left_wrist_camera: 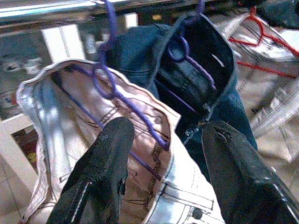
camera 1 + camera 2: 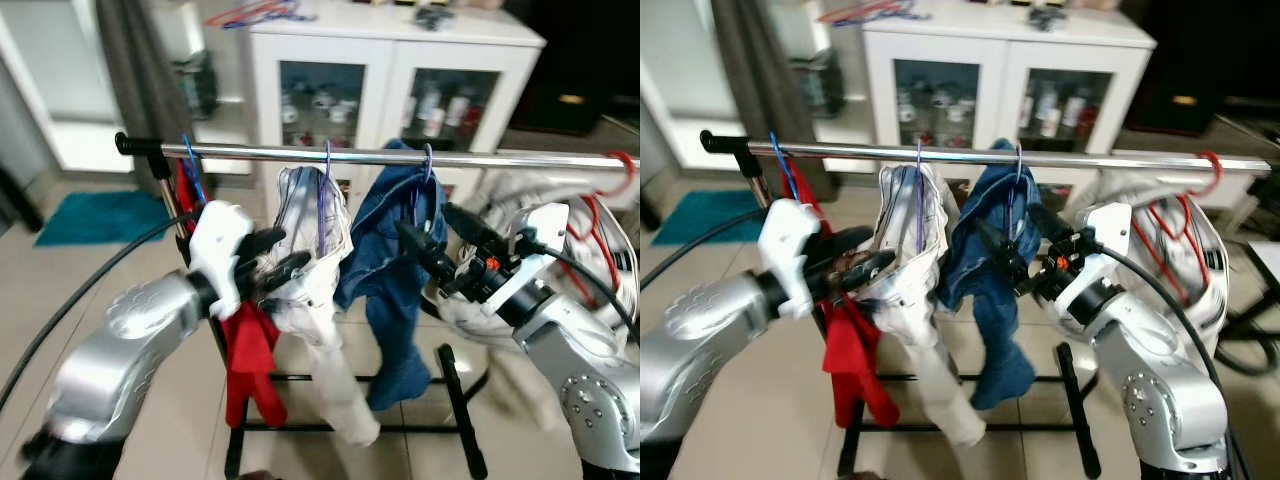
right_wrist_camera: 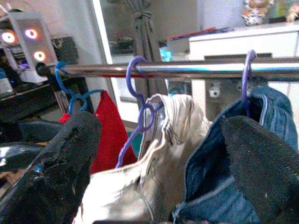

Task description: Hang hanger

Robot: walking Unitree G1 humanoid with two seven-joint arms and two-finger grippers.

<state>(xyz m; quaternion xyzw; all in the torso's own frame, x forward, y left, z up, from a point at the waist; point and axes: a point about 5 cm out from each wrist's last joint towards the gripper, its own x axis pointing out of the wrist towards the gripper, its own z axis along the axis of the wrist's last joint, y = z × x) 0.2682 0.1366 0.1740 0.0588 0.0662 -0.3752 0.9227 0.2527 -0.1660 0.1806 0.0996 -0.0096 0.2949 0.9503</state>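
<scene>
Judging by both empty grippers, left gripper [image 2: 278, 258] and right gripper [image 2: 435, 238] with fingers apart at mid-frame, they should back off without snagging the white trousers' purple hanger [image 2: 325, 185] hooked over the steel rail [image 2: 380, 155].

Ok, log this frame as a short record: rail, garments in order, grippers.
rail: metal rail of a black rack
garments, robot's left to right: red garment, white trousers, blue jeans, silver garment on red hanger
left gripper: open, at the white trousers
right gripper: open, at the blue jeans
</scene>
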